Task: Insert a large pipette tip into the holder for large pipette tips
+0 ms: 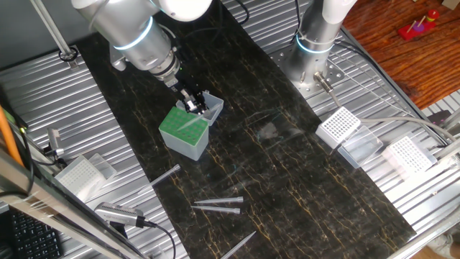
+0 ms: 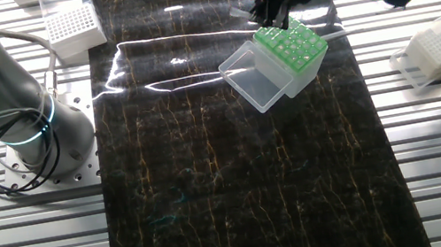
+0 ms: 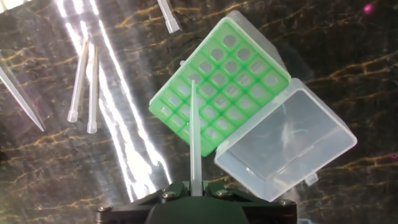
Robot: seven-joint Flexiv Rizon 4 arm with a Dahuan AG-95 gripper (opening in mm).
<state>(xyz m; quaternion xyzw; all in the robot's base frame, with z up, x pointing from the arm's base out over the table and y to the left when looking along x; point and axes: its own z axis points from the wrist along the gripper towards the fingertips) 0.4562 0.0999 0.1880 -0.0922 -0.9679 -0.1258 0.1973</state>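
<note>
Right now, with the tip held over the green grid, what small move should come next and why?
Probably a slow turn to bring the tip upright, as it is held slanted. In the hand view the fingers grip the pipette tip, whose point sits over a hole near the left part of the green grid of the holder. The clear lid is swung open to the side, so nothing blocks the way. Nudge sideways only if the point strays.

bright overhead light; streaky glare on dark mat [image 3: 124, 155]; sharp.

text: none legible | labels: none | numbers: none
</note>
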